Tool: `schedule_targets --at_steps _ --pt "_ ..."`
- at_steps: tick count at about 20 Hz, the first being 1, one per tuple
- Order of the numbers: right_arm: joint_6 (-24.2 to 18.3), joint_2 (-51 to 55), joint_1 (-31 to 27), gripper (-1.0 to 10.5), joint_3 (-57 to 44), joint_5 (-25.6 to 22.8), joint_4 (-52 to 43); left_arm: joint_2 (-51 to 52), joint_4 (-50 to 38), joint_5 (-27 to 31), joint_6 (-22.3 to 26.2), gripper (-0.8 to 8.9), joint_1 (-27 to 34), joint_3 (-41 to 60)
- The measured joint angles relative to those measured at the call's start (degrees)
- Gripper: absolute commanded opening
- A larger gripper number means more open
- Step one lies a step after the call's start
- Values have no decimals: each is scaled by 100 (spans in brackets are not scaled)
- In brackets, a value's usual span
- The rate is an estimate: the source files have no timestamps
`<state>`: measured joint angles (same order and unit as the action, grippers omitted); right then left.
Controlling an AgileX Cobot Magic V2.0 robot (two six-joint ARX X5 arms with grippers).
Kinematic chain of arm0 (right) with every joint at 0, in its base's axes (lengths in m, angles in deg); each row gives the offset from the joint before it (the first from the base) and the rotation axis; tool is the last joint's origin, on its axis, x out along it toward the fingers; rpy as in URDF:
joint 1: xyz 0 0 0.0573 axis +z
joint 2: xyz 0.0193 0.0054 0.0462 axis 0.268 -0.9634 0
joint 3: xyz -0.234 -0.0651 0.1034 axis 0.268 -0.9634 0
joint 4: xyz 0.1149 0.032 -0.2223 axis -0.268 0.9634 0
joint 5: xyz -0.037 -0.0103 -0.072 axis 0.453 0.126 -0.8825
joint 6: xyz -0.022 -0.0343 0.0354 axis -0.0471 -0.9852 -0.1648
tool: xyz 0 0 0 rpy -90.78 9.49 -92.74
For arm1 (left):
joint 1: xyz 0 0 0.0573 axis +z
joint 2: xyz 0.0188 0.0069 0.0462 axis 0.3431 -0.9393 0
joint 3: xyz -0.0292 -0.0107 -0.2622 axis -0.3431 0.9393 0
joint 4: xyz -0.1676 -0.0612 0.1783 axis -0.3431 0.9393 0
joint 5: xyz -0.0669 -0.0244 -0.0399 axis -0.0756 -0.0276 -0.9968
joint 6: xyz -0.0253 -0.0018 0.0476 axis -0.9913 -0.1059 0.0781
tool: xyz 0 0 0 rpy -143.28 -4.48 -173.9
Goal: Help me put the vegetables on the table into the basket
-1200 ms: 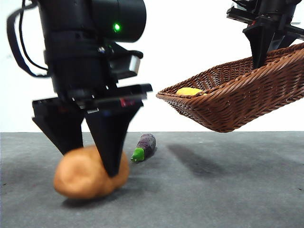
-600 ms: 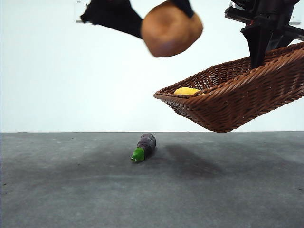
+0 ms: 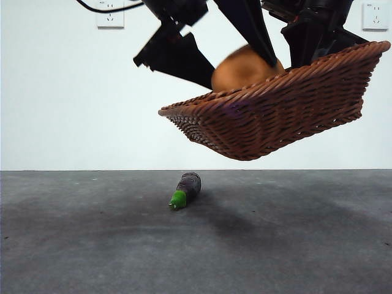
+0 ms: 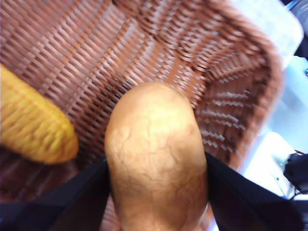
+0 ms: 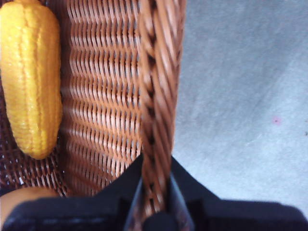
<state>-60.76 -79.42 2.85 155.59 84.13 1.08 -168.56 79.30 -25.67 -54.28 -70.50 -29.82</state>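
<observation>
My left gripper (image 3: 241,70) is shut on the orange-brown potato (image 3: 245,66) and holds it just inside the wicker basket (image 3: 269,116). In the left wrist view the potato (image 4: 156,149) hangs over the basket floor (image 4: 159,43), beside the yellow corn (image 4: 33,125). My right gripper (image 5: 156,192) is shut on the basket's braided rim (image 5: 156,96) and holds the basket tilted in the air. In the front view the right gripper (image 3: 309,46) is at the top right. The corn (image 5: 31,77) lies in the basket. The purple eggplant (image 3: 187,187) lies on the table (image 3: 92,245), under the basket's low end.
A white wall with two sockets (image 3: 110,15) stands behind the table. The basket casts a shadow on the table around the eggplant. Grey table (image 5: 240,96) shows far below the basket's rim in the right wrist view.
The left gripper lifted the potato off the table and carried it right, over and down into the basket. The basket shifted left and upward; its low end now hides the corn from the front.
</observation>
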Motion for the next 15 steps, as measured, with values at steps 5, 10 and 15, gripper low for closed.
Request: schedule_targets --at_steps 5,10,15 --pt "44 0 13 -12 0 15 0 -48 -291 2 -243 541 -2 0" --pt "39 0 -74 -12 0 17 0 -61 140 -192 -243 542 -4 -542" --pt "-48 0 -835 -12 0 22 0 -57 1434 1460 251 539 175 -1908"
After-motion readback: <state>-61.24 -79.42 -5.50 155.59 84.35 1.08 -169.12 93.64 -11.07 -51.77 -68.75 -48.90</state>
